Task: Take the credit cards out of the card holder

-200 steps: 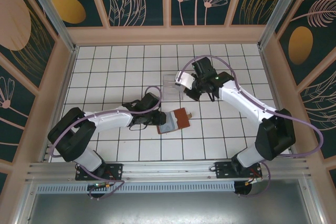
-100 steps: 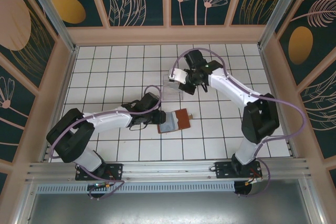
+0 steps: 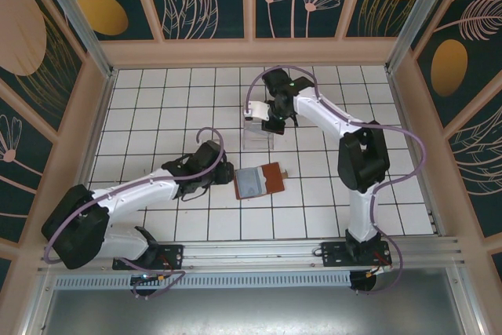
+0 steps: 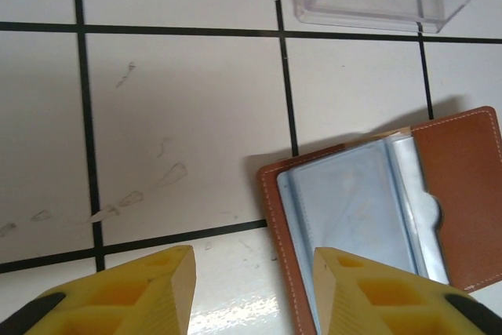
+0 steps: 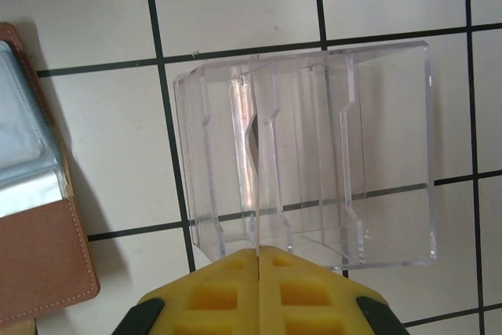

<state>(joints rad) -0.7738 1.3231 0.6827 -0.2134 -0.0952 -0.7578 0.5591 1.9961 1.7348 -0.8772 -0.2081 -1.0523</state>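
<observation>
L gripper (image 4: 255,292): jaws apart, low | R gripper (image 5: 257,263): jaws together, arm extended fwd

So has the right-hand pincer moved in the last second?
Yes. The right pincer has swung to the left in the overhead view, from beside the clear tray to above its far edge.

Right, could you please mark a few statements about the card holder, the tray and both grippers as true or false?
The card holder lies open on the tiled table. True.
The left gripper is clamped on the card holder. False: its jaws stand open.
The right gripper is shut above the clear plastic tray. True.
The tray rests on top of the card holder. False: they lie apart on the table.
</observation>
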